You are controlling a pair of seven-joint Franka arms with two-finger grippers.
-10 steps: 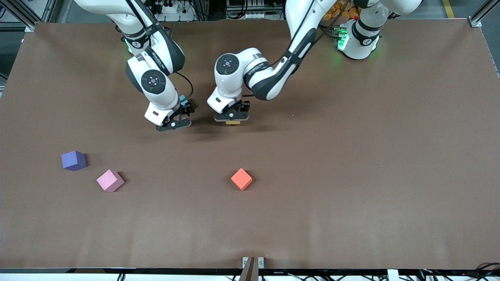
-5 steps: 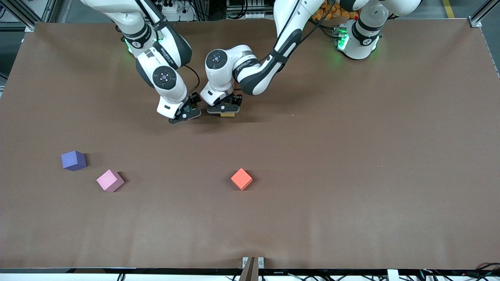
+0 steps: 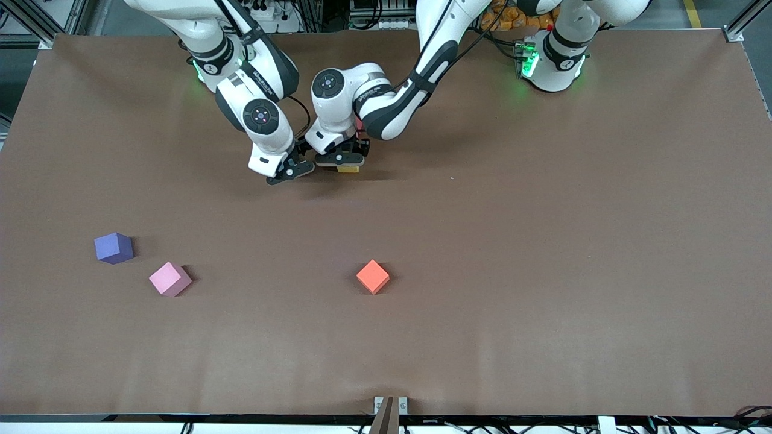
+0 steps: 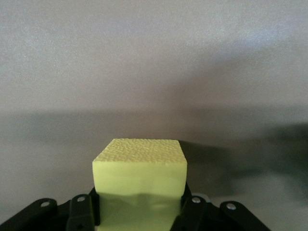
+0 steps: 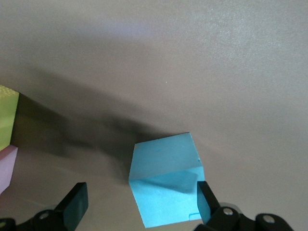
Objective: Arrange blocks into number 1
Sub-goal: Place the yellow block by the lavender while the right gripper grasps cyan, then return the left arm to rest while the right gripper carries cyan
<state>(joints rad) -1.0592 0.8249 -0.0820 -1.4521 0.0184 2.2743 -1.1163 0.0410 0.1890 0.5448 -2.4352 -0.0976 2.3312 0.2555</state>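
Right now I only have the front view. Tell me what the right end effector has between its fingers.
Observer: A light blue block, hidden in your view. The right end effector is open, and one finger is clear of the block.
Operator: Confirm the left one's grip.
Observer: The left end effector is shut on the yellow block, with a finger on each side.
Operator: Report anything beside that yellow block.
Observer: A pink block that your view hides sits right by it. I cannot tell whether they touch.
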